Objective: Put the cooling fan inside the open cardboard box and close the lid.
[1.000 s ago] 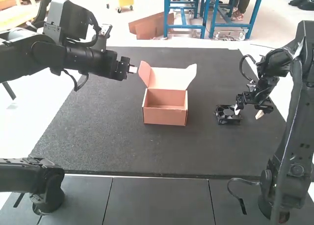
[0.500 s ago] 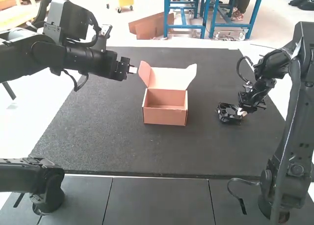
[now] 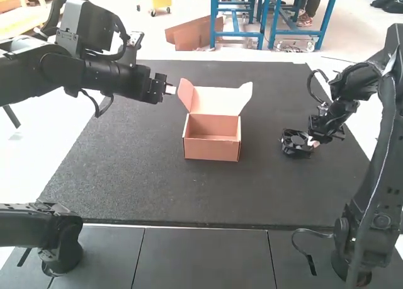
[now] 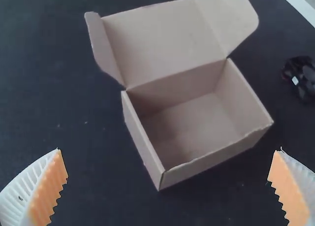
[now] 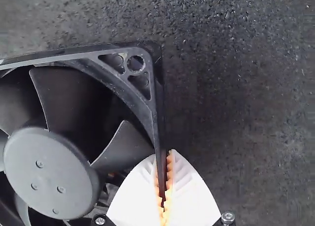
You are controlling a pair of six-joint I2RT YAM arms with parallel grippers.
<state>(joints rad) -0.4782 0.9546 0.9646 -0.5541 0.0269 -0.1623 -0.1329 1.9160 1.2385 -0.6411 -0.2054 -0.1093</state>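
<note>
Right end effector (image 3: 318, 138): closed up within the last second, from spread beside the fan (image 3: 295, 142) to pinching its frame edge.
The grip takes one thin frame wall and leaves the blades free, which suits a lift. The fan is on or just off the table (image 3: 126, 175), well right of the box (image 3: 212, 138), lid (image 3: 217, 95) upright. Left end effector (image 3: 166, 87), fingers spread, hovers beside the box's rear left, likely placed for the lid.
</note>
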